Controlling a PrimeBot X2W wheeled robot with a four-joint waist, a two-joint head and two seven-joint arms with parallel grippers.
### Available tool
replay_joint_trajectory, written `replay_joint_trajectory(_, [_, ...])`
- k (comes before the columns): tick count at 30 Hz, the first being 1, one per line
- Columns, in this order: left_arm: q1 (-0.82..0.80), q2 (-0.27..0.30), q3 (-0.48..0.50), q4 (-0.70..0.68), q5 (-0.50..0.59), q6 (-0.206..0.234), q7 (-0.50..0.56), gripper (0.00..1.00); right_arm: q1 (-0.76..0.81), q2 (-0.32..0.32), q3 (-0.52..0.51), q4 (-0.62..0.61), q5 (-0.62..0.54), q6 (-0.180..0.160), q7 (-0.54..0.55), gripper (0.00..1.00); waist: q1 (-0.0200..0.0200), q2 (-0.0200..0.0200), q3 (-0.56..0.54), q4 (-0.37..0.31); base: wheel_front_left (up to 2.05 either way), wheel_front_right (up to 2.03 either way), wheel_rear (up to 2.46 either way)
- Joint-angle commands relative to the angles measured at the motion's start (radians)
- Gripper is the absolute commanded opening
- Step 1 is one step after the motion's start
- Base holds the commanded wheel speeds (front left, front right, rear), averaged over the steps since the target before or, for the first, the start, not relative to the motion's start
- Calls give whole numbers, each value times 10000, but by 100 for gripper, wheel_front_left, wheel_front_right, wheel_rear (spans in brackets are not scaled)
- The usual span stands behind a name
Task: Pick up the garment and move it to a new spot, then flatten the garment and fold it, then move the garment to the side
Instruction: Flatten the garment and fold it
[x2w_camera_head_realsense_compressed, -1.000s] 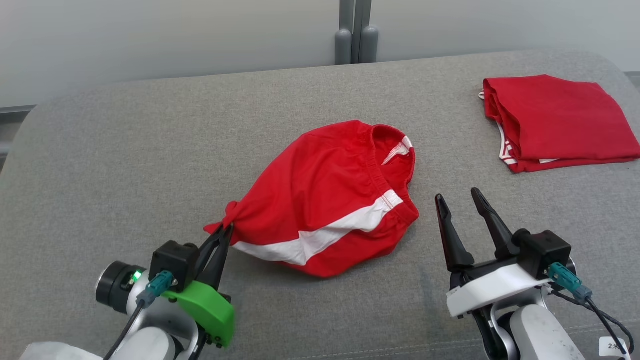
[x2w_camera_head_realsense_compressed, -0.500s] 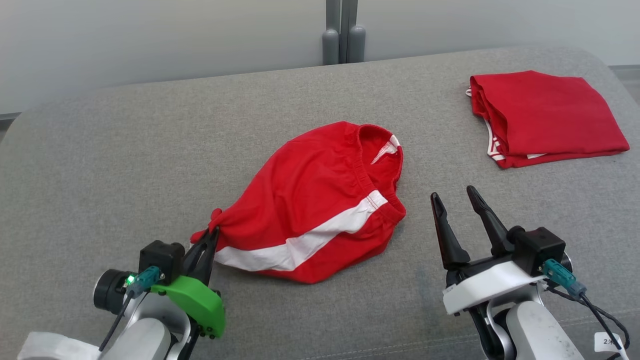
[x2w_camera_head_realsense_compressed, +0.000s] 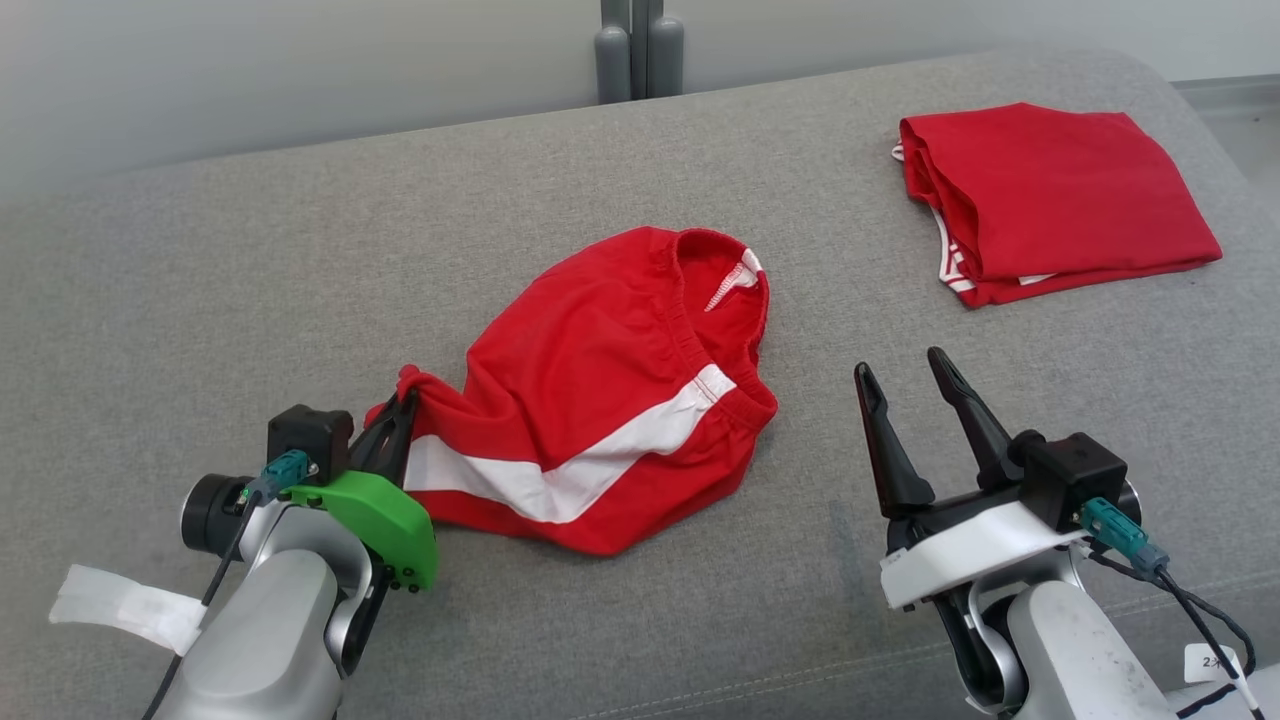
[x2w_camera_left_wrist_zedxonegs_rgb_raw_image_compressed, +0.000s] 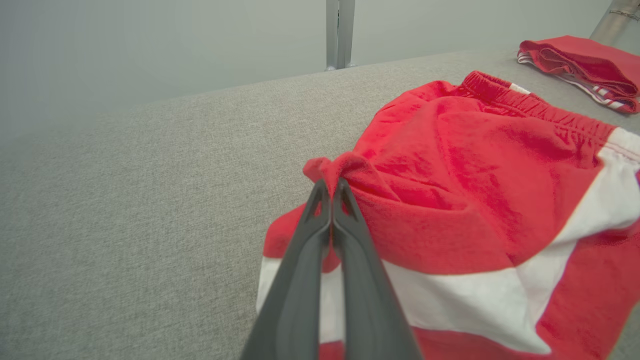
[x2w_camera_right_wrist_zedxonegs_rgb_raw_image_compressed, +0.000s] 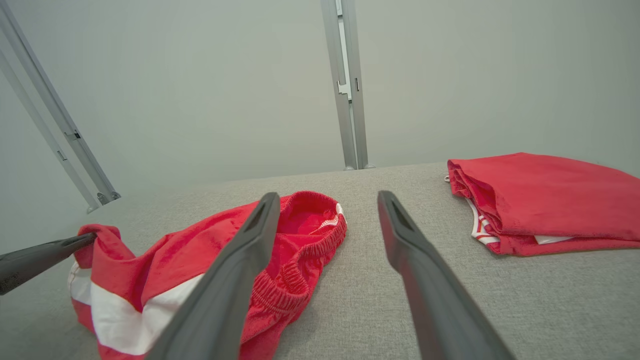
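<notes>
Two slanted rails (x2w_camera_right_wrist_zedxonegs_rgb_raw_image_compressed: 75, 135) beyond garment (x2w_camera_right_wrist_zedxonegs_rgb_raw_image_compressed: 150, 265), right wrist view.

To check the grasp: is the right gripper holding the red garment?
No, the right gripper stands open beside the red garment, apart from it.

Green-shrouded left tool (x2w_camera_head_realsense_compressed: 404, 400), white-shrouded right tool (x2w_camera_head_realsense_compressed: 898, 361)
</notes>
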Motion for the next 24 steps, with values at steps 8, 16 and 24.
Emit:
replay_joint_trajectory(8, [-84, -217, 897, 45, 723, 79, -76, 100, 6, -33, -149, -44, -128, 0, -38, 100, 0, 0, 89, -114, 0, 0, 0])
replay_joint_trajectory(16, [1024, -375, 2314, -1659, 1664, 425, -67, 100, 208, -33, -200, -112, -89, 0, -38, 100, 0, 0, -88, 255, 0, 0, 0])
replay_joint_trajectory(24, [2794, -622, 3681, -3714, 2573, 656, -68, 100, 440, -33, -383, -46, -102, 0, -38, 100, 0, 0, -533, 653, 0, 0, 0])
